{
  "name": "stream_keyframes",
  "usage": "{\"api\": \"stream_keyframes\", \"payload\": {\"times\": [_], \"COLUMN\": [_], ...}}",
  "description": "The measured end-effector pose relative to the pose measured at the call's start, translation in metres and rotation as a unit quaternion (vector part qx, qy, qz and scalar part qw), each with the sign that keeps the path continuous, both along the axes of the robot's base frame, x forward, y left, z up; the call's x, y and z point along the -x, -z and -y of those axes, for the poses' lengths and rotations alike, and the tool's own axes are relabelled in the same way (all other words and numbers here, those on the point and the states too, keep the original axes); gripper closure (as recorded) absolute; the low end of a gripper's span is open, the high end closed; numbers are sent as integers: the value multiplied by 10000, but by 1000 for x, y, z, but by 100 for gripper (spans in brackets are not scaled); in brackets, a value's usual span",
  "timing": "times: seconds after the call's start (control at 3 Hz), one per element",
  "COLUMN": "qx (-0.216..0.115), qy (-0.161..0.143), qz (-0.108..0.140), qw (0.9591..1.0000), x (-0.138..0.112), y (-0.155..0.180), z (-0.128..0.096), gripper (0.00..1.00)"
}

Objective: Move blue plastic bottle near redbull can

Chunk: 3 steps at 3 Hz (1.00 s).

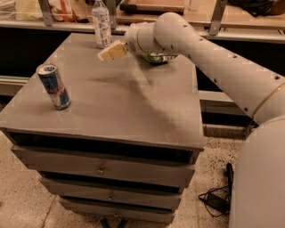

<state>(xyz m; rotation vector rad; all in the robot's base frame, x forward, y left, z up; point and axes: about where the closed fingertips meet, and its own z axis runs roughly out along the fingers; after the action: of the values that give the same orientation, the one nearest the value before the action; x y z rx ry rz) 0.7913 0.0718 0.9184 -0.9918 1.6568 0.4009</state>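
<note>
The blue plastic bottle (101, 23) stands upright at the far edge of the grey cabinet top (133, 111); it is clear, with a white label. The redbull can (53, 86) stands upright near the front left corner, far from the bottle. My gripper (108, 52) hangs above the far middle of the top, just to the right of and below the bottle, not touching it and holding nothing. My white arm (209, 58) reaches in from the right.
A green snack bag (156, 57) lies at the far side, partly hidden behind my arm. The cabinet has drawers (100, 169) below. A shelf with goods (62, 9) runs behind. Black cables (218, 200) lie on the floor at right.
</note>
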Motion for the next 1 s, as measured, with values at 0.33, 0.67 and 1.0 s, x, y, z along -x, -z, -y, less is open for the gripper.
{"api": "stream_keyframes", "payload": {"times": [0.33,0.67,1.0], "qx": [-19,-15,-180], "qy": [239,642,1080], "qz": [92,181,42], "qw": [9997,9978,9940], "x": [-34,-64,-85], "y": [12,18,22], "z": [-1,-4,-5], "gripper": [0,0,0]}}
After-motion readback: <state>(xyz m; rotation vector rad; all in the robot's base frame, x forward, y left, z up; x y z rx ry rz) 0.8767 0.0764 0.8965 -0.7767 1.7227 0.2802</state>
